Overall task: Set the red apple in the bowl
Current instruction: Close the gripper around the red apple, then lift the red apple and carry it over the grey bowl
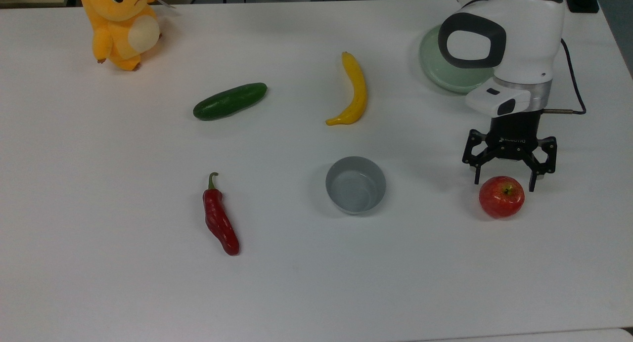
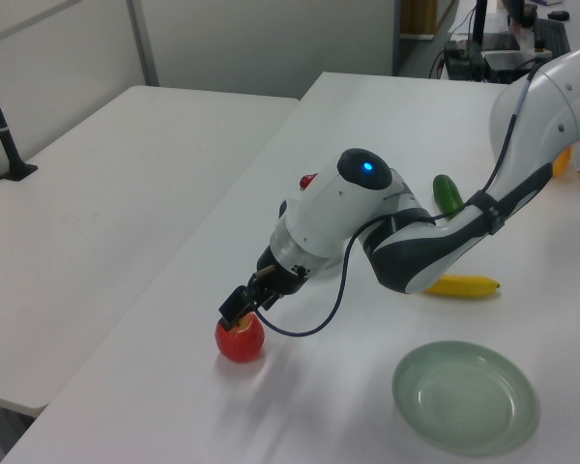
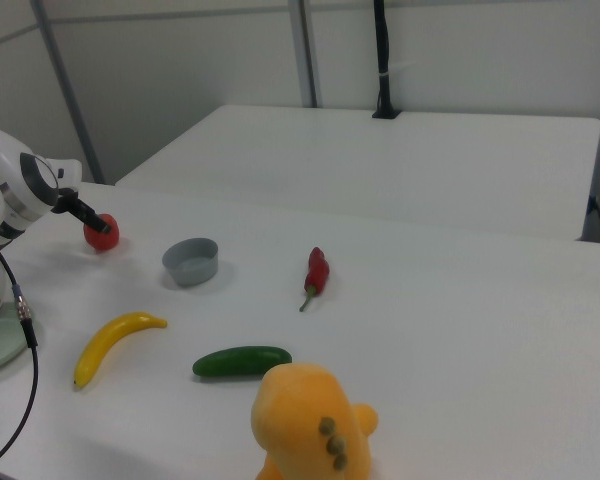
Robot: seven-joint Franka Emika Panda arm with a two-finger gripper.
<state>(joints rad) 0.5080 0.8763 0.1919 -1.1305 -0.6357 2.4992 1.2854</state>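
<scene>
Lining up over the red apple for the grasp

My gripper (image 1: pixel 505 185) hangs spread wide just above the red apple (image 1: pixel 501 197), one fingertip (image 1: pixel 477 179) off the apple's upper left and the other off its upper right in the top view, neither yet closed on the fruit. The apple sits on the white table (image 1: pixel 296 282), well apart from the bowl (image 1: pixel 355 185), which stands empty to the top view's left of it. To do this well, I judge I need to centre over the stem dimple and sink until my fingers reach the apple's widest girth. A glossy round fruit would likely squirt out of a high pinch. The left view puts my gripper (image 2: pixel 240 307) right at the apple's (image 2: pixel 240 340) top.
</scene>
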